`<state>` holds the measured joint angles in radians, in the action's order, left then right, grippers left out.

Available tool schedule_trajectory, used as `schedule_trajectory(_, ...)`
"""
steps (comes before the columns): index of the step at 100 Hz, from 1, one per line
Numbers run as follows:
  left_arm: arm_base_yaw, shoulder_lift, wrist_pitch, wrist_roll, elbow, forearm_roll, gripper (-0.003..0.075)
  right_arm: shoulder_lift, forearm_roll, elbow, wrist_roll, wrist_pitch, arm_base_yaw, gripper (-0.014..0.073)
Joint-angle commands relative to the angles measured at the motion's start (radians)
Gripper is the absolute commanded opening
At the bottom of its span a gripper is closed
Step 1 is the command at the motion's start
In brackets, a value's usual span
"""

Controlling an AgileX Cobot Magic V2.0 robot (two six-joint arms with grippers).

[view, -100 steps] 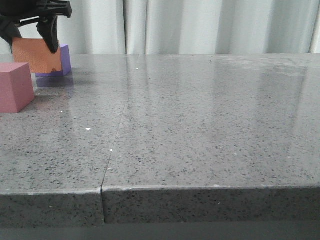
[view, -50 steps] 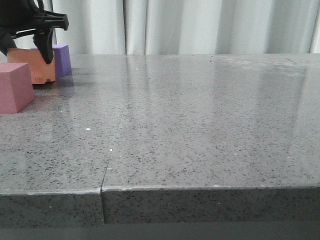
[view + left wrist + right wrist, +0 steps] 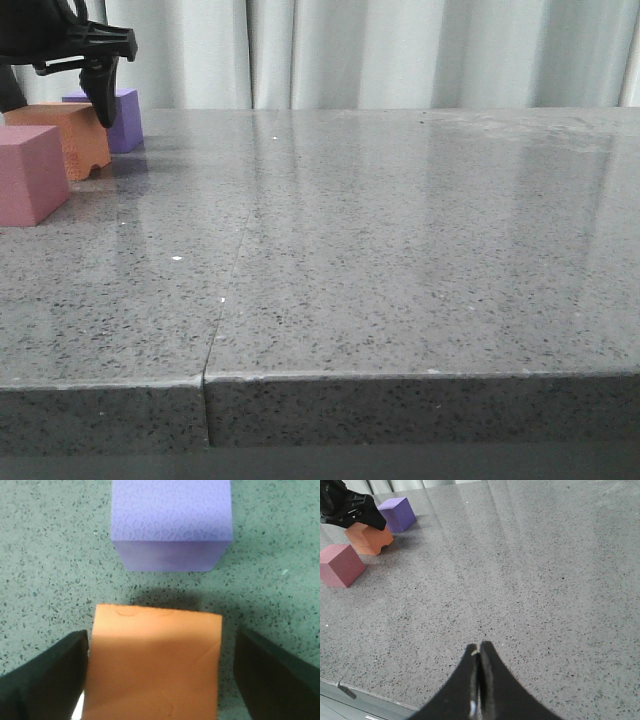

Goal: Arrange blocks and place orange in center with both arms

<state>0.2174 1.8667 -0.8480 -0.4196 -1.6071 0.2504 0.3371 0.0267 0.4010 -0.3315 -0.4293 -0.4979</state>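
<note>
Left claw [image 3: 155,675] gapes around matte orange cube [image 3: 152,665]; right claw [image 3: 479,652] pinched closed.

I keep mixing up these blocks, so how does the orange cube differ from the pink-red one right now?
The orange cube has an arched notch in its bottom edge; the pink-red cube shows none. The orange cube sits between the left hand's open fingers; the pink-red cube sits alone, nearer the front camera. Both are matte, similar-sized, resting on the table.

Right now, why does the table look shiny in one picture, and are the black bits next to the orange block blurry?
Front view: the polished table mirrors the pale curtain as soft streaks. Left wrist view: the left gripper fingers are close and soft-edged beside the orange block, and a dark shadow lies between it and the purple block.
</note>
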Motion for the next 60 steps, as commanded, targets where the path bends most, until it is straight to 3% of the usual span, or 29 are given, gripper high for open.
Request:
schedule_trajectory(1, -0.004, -0.066, 0.047, -0.010, -0.027, 0.010, 0.0578, 0.006, 0.016, 0.024, 0.014, 0.076, 0.001, -0.0069)
schedule_trajectory(21, -0.004, -0.130, 0.070, -0.010, -0.027, 0.010, 0.0559, 0.006, 0.016, 0.024, 0.014, 0.076, 0.001, -0.0069)
schedule_trajectory(33, -0.004, -0.189, 0.085, -0.010, -0.027, 0.010, 0.0507, 0.006, 0.016, 0.024, 0.014, 0.076, 0.001, -0.0069)
schedule_trajectory(43, -0.004, -0.238, 0.096, -0.010, -0.027, 0.010, 0.0403, 0.006, 0.016, 0.024, 0.014, 0.076, 0.001, -0.0069)
schedule_trajectory(60, -0.004, -0.314, 0.101, -0.010, -0.027, 0.015, 0.0132, 0.006, 0.016, 0.024, 0.014, 0.076, 0.001, -0.0069)
